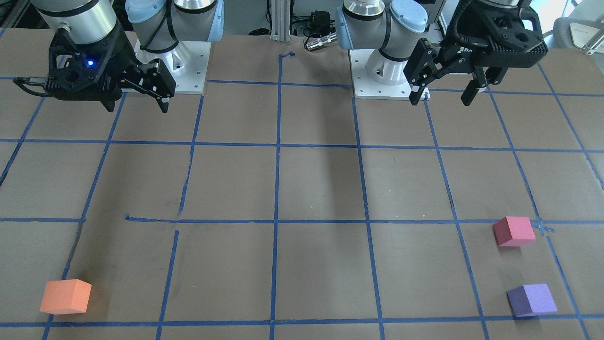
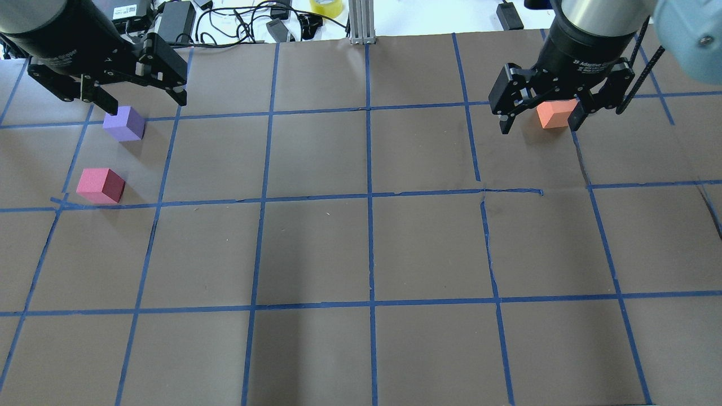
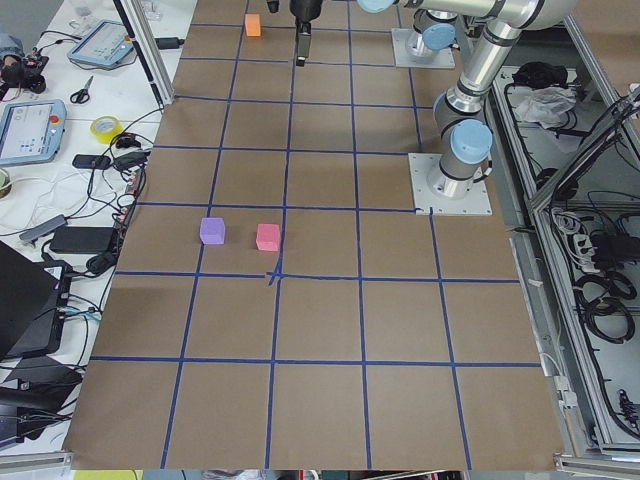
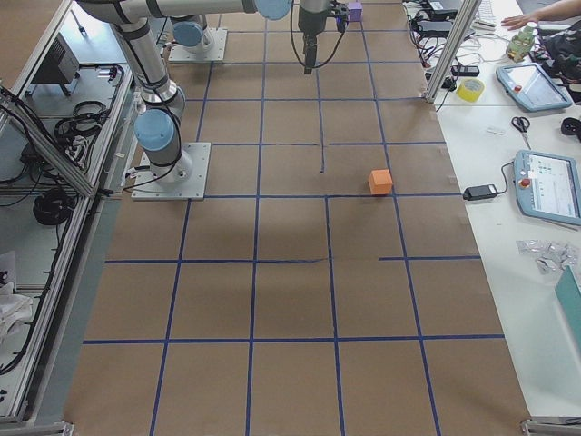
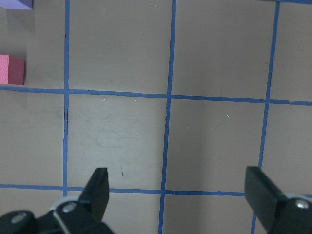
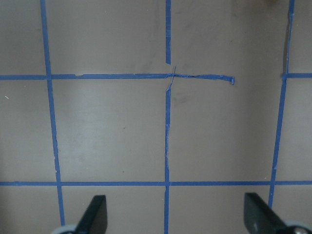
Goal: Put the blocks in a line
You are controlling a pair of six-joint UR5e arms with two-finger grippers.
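Note:
The orange block (image 1: pixel 66 296) lies on the table far out on my right side; it also shows in the overhead view (image 2: pixel 555 114). The pinkish-red block (image 1: pixel 513 231) and the purple block (image 1: pixel 532 300) lie close together but apart on my left side, and both show in the overhead view, pinkish-red (image 2: pixel 100 185) and purple (image 2: pixel 124 123). My left gripper (image 1: pixel 443 97) hangs open and empty high above the table near its base. My right gripper (image 1: pixel 139 101) is open and empty, also raised near its base. The left wrist view shows the pinkish-red block (image 5: pixel 10 70) at its left edge.
The table is brown paper with a grid of blue tape lines. The two arm base plates (image 1: pixel 172 66) (image 1: pixel 387 75) sit at the robot's side. An aluminium post (image 2: pixel 361 22), cables and a yellow tape roll (image 2: pixel 326 7) lie along the far edge.

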